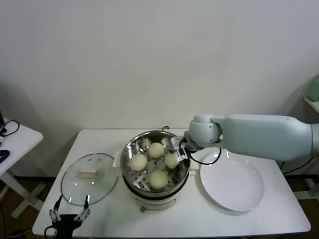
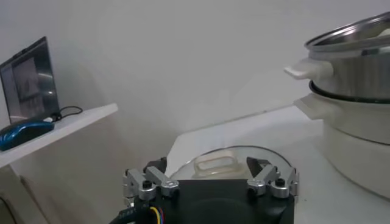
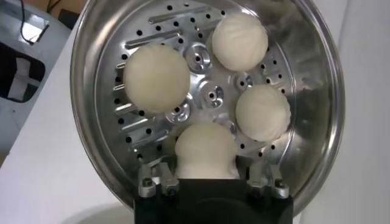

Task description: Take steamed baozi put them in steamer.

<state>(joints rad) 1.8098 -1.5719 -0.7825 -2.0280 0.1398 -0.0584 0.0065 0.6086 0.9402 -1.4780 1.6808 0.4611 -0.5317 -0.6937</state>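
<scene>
Cream-white round dough buns, four in all, sit in the shiny steel perforated steamer on the white table. They look soft and light, best held gently at their sides. Reaching over the rim, the right tool brackets one bun with its jaws parted. The left tool waits open by the round glass lid.

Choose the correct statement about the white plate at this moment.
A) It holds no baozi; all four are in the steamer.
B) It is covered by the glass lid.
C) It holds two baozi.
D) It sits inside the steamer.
A: the white plate is bare, and the four baozi lie on the perforated floor of the steamer.
</scene>
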